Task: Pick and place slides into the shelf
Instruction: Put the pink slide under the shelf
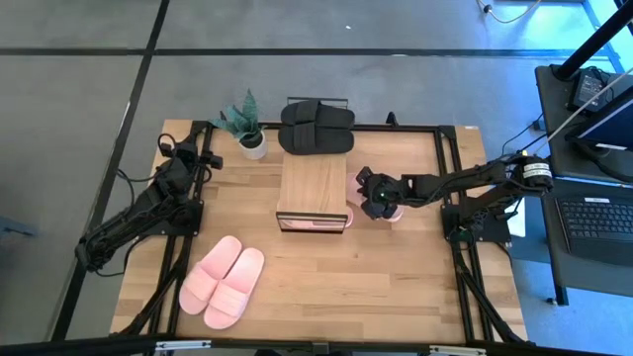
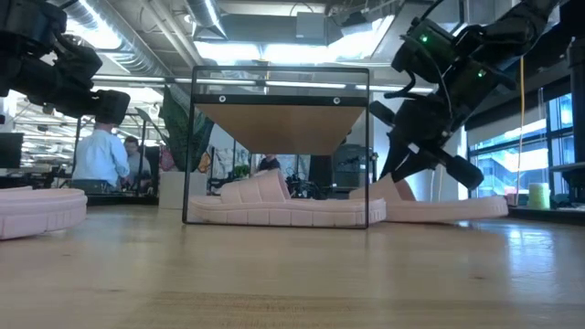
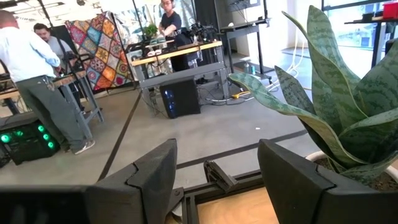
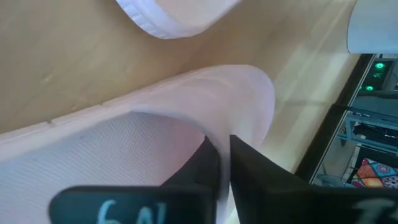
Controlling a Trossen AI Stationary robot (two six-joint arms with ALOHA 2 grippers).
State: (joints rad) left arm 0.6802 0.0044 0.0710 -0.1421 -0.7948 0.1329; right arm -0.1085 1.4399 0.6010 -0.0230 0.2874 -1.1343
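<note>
The shelf [image 1: 313, 186] stands mid-table, with one light pink slide [image 2: 283, 208] lying on its sole under the top board [image 2: 279, 114]. My right gripper [image 1: 372, 201] is just right of the shelf, shut on a second light pink slide [image 1: 393, 212]. A pink pair [image 1: 223, 280] lies flat at the near left. The black pair [image 1: 316, 127] lies on top of the shelf at the far end. My left gripper [image 3: 217, 155] is open and empty at the far left, beside a potted plant [image 1: 247, 127]. My right gripper pinches the edge of the pink slide's wide strap [image 4: 239, 106] between its two fingers [image 4: 249, 168]. The fingers slant down from above and from the table's right. The slide's sole [image 2: 457, 210] lies on the table beside the shelf.
The potted plant [image 3: 336, 118] stands at the far left, close to my left gripper. The black frame rails [image 1: 450, 188] run along the table's sides. People stand in the room behind the table [image 2: 101, 151]. There is bare tabletop at the near right [image 1: 396, 287].
</note>
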